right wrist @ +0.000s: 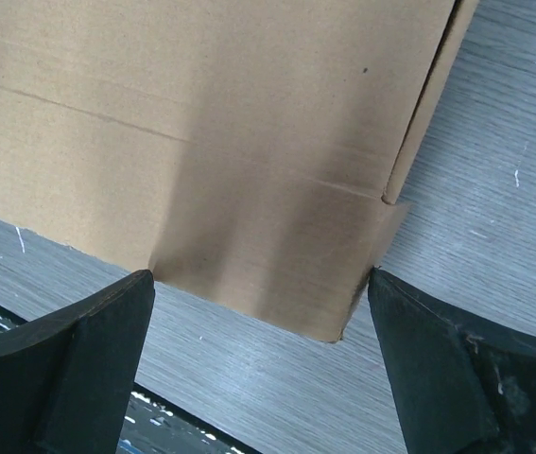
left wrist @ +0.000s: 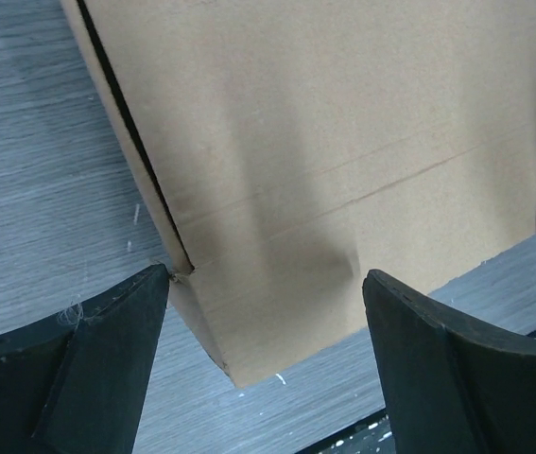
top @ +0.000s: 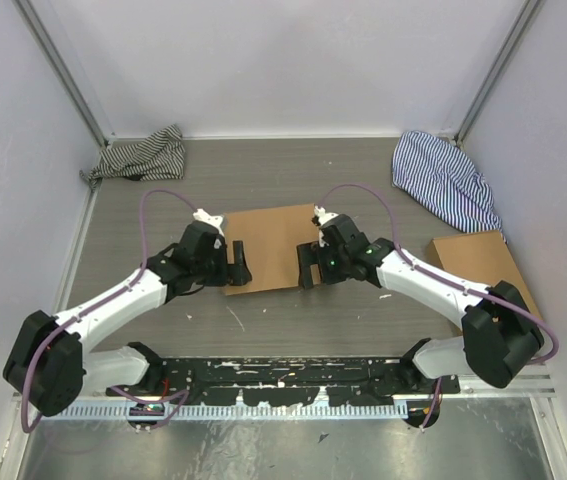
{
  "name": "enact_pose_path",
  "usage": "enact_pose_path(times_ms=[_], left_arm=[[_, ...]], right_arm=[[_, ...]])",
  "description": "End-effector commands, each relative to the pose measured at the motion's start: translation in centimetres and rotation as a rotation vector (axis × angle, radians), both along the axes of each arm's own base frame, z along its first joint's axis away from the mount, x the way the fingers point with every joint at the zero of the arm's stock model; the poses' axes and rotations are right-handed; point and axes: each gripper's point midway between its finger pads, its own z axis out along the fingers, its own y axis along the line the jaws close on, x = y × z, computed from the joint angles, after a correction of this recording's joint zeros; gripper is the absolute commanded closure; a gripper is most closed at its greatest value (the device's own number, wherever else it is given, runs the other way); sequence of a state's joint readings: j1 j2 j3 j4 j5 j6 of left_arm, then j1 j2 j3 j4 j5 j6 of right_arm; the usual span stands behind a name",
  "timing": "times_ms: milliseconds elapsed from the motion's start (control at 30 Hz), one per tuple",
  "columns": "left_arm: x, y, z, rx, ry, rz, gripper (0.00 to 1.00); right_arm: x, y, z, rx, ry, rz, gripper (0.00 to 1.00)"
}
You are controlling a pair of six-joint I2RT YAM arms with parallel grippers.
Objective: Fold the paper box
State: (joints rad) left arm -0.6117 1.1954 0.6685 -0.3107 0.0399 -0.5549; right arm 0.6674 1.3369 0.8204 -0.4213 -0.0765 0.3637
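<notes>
This is looking like a robotics lab, a closed test cell rather than a home or a shop. Plain white walls (top: 283, 60) are boxing in a grey table (top: 293, 165) on three sides, with metal posts (top: 63, 70) running up the corners. The left arm (top: 113, 300) and right arm (top: 423, 283) are sitting bolted to a black rail (top: 283, 372) at the near edge, purple cables (top: 145, 215) looping off them. Test props are lying about: a dark cloth (top: 143, 155), a blue cloth (top: 443, 180), a paper box (top: 273, 240) and a spare box (top: 478, 262). White scuffs are showing on the table top.
</notes>
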Motion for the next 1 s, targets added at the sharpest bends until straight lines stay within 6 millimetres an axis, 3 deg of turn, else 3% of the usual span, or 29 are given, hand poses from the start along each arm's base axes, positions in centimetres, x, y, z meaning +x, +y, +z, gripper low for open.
enact_pose_path(times_ms=[0,367,967], left_arm=[[-0.6,-1.3,1.3,-0.082,-0.007,-0.044,0.10],[-1.5,-1.2,3.9,-0.082,0.015,-0.064,0.11],[-2.5,-0.4,2.2,-0.021,0.096,-0.066,0.12]], right_arm=[[0.4,1.8,2.0,0.059,-0.031,0.045,0.00],[0.1,1.7,3.0,0.055,-0.049,0.034,0.00],[-0.2,2.1,3.2,0.069,-0.029,0.041,0.03]])
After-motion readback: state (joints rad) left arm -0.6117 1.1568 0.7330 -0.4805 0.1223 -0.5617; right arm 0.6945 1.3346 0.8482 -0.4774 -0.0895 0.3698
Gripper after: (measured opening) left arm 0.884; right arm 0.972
